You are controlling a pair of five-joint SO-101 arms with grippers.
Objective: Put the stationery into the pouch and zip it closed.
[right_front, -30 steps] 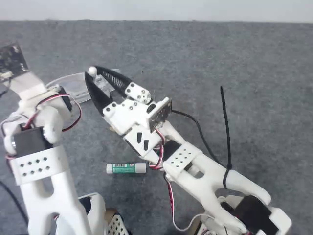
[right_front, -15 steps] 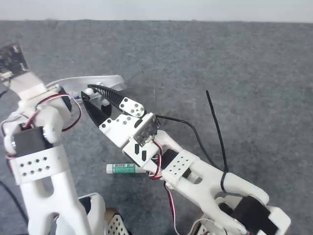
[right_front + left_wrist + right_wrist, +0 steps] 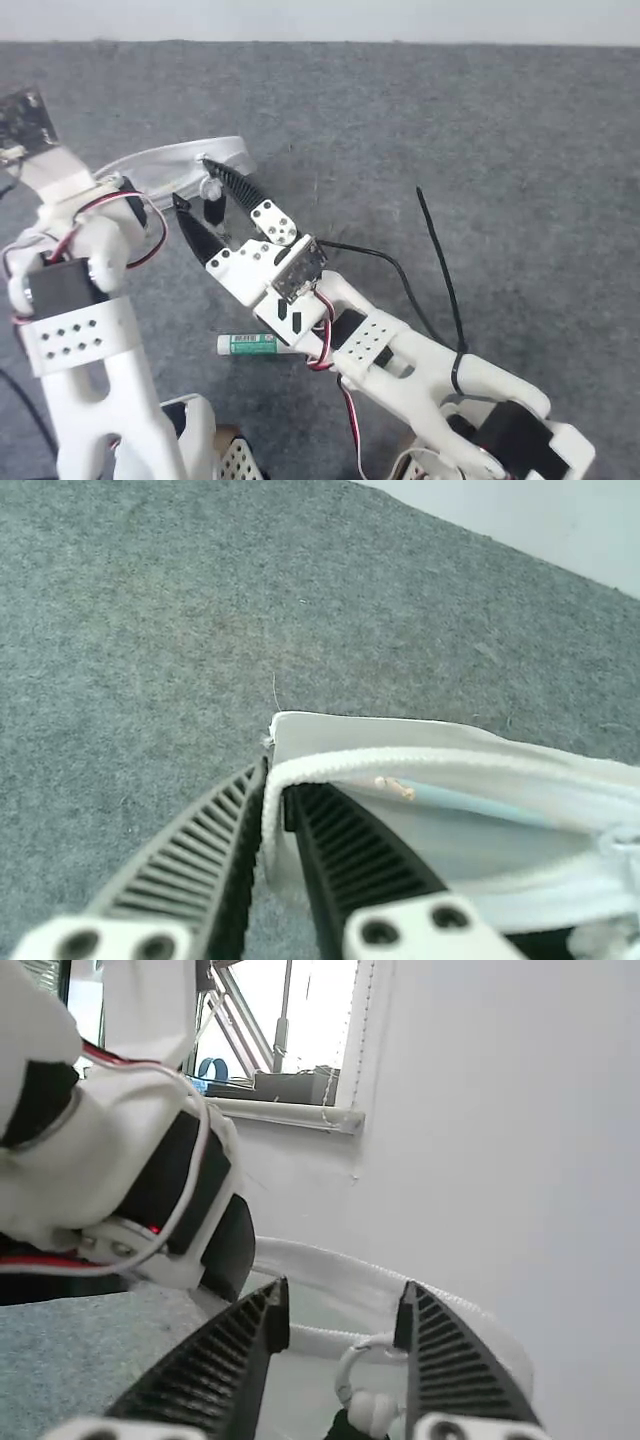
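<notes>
Left gripper [image 3: 275, 780] is clamped on the end seam of the pouch [image 3: 440, 830]. Right gripper [image 3: 340, 1298] stands open, apparently straddling the zipper pull [image 3: 370, 1410]. Glue stick [image 3: 258, 344] lies outside the pouch on the table [image 3: 500, 150], behind the right gripper and nearest that arm.

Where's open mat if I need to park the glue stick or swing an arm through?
Open: the grey mat beyond the pouch, and everything on the right arm's outer side. Crowded: the pocket between it and the left arm, where the glue stick lies and both sets of jaws meet the pouch.
</notes>
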